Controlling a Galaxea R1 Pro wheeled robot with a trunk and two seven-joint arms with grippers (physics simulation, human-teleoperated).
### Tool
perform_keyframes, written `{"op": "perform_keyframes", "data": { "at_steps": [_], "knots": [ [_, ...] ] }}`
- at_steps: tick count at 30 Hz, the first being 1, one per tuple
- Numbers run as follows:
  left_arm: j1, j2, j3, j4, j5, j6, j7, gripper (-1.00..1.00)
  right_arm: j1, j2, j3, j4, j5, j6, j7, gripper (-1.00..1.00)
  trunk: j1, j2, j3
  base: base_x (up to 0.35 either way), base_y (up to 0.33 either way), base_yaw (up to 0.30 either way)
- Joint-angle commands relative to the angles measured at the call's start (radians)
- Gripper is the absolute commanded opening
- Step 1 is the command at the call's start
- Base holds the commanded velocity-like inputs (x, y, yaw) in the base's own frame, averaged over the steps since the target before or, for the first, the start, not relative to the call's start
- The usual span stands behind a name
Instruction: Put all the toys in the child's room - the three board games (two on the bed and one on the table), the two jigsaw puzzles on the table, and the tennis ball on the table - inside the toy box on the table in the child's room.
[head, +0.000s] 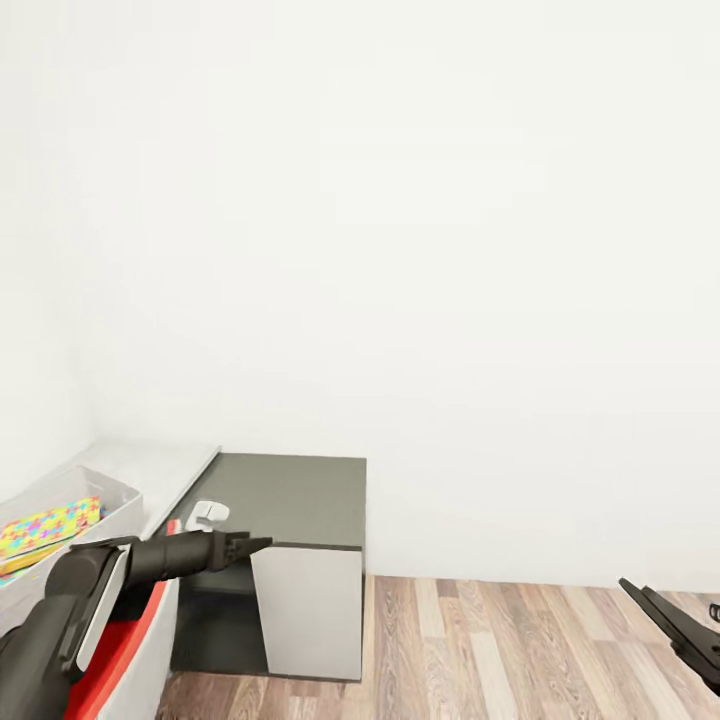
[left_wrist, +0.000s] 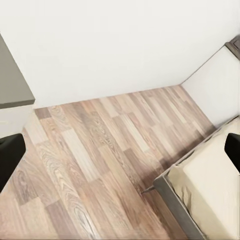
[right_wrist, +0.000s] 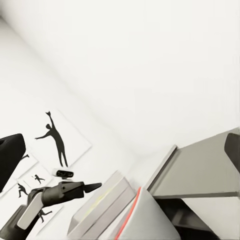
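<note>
Open floor (head: 520, 640) right of the dark cabinet (head: 290, 500); bed (left_wrist: 215, 175) nearby.

The shallow light-grey toy box (head: 95, 500) runs off the head view's edge behind the left claw (head: 250, 546), its multicoloured mosaic jigsaw puzzle box (head: 45, 528) part-hidden. The black right claw (head: 650, 605) is cropped, its grip unreadable. A red-edged item (head: 120, 640) under the left arm cannot be identified.

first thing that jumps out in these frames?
The bright multicoloured mosaic jigsaw puzzle box lying in the shallow light-grey toy box at the head view's lower left, against a big blank white wall. Next, the black left gripper reaching over the low dark-grey-topped cabinet, and the black baseball-player silhouette pictures in the right wrist view.
</note>
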Motion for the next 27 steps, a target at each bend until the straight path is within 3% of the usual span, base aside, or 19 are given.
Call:
{"op": "perform_keyframes", "data": {
  "at_steps": [1,12,19,25,27],
  "knots": [
    [0.000,0.000,0.000,0.000,0.003,0.009,-0.002,1.00,0.000,0.000,0.000,0.000,-0.005,0.009,-0.003,1.00,0.000,-0.001,-0.002,-0.318,-0.072,-0.093],
    [0.000,0.001,0.000,0.000,0.002,0.010,-0.002,1.00,0.000,0.004,0.002,-0.001,-0.005,0.009,-0.029,1.00,0.000,-0.001,-0.006,-0.229,-0.201,-0.214],
    [0.001,0.005,0.019,0.003,0.000,0.019,-0.001,1.00,0.000,0.005,0.005,-0.002,0.003,0.008,-0.041,1.00,0.000,-0.001,-0.004,-0.044,-0.057,-0.196],
    [0.002,0.000,0.030,0.003,-0.006,0.041,0.005,1.00,-0.001,0.008,0.010,-0.004,0.033,0.009,-0.152,1.00,0.000,-0.001,-0.004,-0.004,-0.005,-0.023],
    [0.001,0.000,0.030,0.006,-0.006,0.044,0.008,1.00,-0.004,0.007,0.050,-0.004,0.037,0.010,-0.212,1.00,0.000,-0.001,-0.004,-0.001,-0.001,-0.004]
  ]
}}
